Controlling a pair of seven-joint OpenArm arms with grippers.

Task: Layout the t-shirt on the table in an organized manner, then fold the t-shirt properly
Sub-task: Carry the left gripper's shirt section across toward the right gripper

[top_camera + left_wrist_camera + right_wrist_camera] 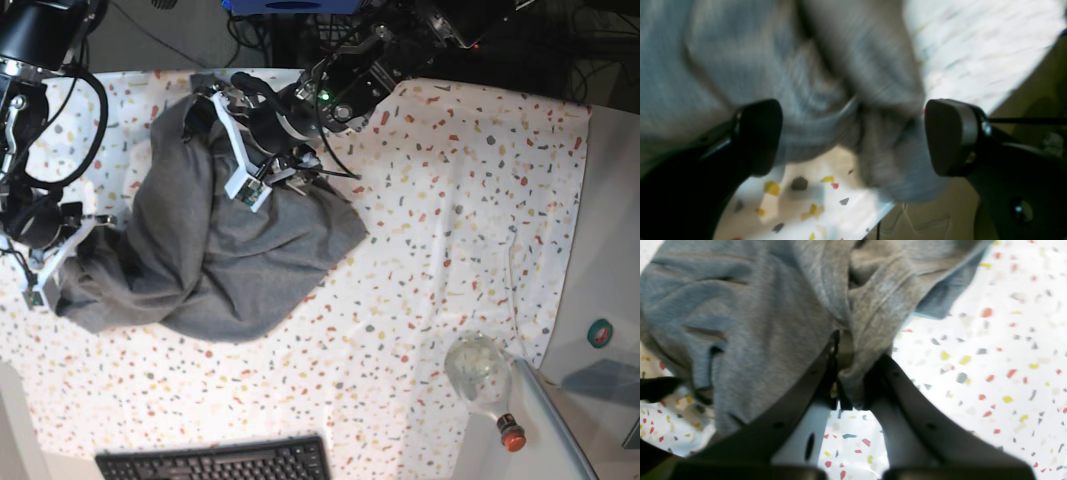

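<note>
The heather-grey t-shirt (220, 250) lies crumpled in a heap on the left half of the speckled table (450, 200). My left gripper (265, 168) hovers open over the heap's upper edge. In the left wrist view the blurred t-shirt (826, 83) bunches below the left gripper (853, 140), whose fingers (760, 136) stand wide apart with nothing clamped. My right gripper (52, 268) sits at the heap's left end. In the right wrist view it (848, 366) is shut on a fold of the t-shirt (766, 323).
A clear bottle (483, 372) with a red cap lies at the table's lower right, beside a plain grey surface (600, 400). A black keyboard (215, 460) sits at the front edge. Cables and equipment (400, 40) crowd the back edge.
</note>
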